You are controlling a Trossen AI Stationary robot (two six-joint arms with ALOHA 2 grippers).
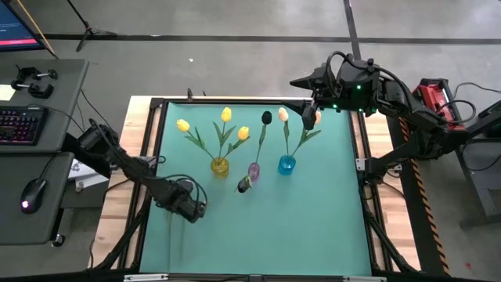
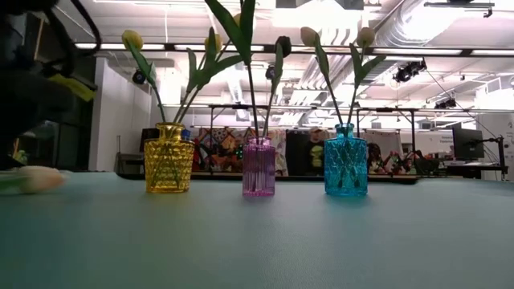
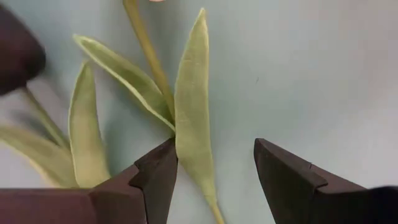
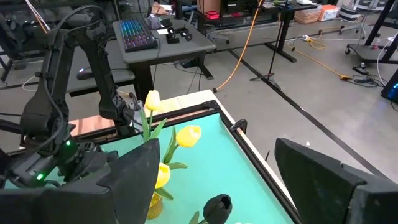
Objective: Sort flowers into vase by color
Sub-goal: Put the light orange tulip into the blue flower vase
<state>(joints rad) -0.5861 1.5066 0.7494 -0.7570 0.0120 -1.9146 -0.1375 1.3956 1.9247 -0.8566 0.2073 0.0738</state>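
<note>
Three glass vases stand in a row mid-table: yellow vase point(image 1: 220, 165) point(image 2: 169, 157) with three yellow tulips, purple vase point(image 1: 254, 170) point(image 2: 259, 166) with dark tulips, blue vase point(image 1: 286, 164) point(image 2: 345, 160) with two peach tulips. Two more tulips lie flat on the mat, one dark and one pale, the pale head point(image 2: 32, 178) at the low view's left. My left gripper point(image 1: 190, 208) point(image 3: 214, 165) is open, low over the pale tulip, its fingers on either side of a leaf point(image 3: 193, 106) and the stem point(image 3: 148, 50). My right gripper point(image 1: 313, 110) point(image 4: 214, 158) is open, high over the table's far right corner.
The teal mat point(image 1: 313, 219) has a black frame point(image 1: 156, 106) around it. Bare mat lies near and right of the vases. A desk with a keyboard point(image 1: 19, 125) and mouse stands left of the table. Lab furniture shows beyond the far edge.
</note>
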